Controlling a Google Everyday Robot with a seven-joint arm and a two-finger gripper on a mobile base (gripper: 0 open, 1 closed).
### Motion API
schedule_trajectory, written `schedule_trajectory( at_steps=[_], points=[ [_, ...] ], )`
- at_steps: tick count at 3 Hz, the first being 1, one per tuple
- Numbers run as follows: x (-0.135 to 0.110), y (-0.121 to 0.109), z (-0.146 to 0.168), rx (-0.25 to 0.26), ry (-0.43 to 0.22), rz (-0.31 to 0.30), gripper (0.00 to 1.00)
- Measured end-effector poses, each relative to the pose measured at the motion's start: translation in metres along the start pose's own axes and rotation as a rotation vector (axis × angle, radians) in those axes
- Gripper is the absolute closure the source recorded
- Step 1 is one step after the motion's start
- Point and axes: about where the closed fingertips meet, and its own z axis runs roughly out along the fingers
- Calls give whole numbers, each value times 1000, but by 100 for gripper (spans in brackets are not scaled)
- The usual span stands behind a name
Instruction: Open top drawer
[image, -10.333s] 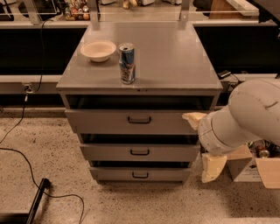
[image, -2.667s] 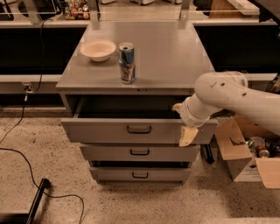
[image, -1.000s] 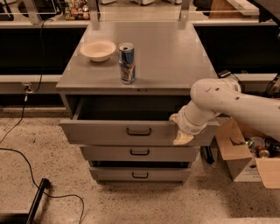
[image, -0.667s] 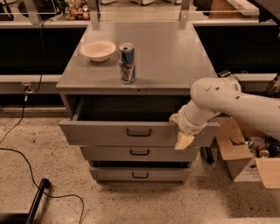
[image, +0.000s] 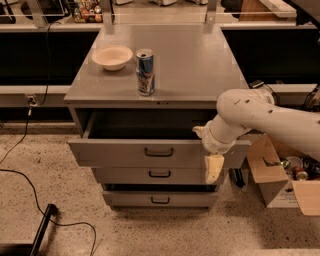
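The top drawer (image: 115, 152) of the grey metal cabinet stands pulled out, its dark interior showing behind the flat front, and its black bar handle (image: 158, 152) is free. My gripper (image: 204, 155) is at the right end of that drawer front. One cream finger (image: 198, 131) reaches over the top edge into the drawer. The other finger (image: 214, 168) hangs down in front of the panel. The fingers are spread apart and grip nothing. My white arm (image: 260, 112) comes in from the right.
A blue can (image: 145, 71) and a cream bowl (image: 112, 56) stand on the cabinet top (image: 200, 60). Two narrower drawers (image: 159, 174) sit shut below. Cardboard boxes (image: 280, 175) stand on the floor at right. A black cable (image: 30, 180) lies at left.
The top drawer has been pulled out since the earliest frame. Over the last second it has held still, and the gripper's outer finger has slid slightly down and to the right.
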Motion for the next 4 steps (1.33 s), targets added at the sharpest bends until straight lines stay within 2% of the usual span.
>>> schedule_trajectory(
  at_steps=[1, 2, 3, 4],
  points=[
    [0, 0, 0, 0, 0, 0, 0],
    [3, -7, -3, -45, -14, 24, 4],
    [5, -5, -7, -105, -27, 59, 23],
    [4, 10, -16, -169, -34, 88, 46]
  ],
)
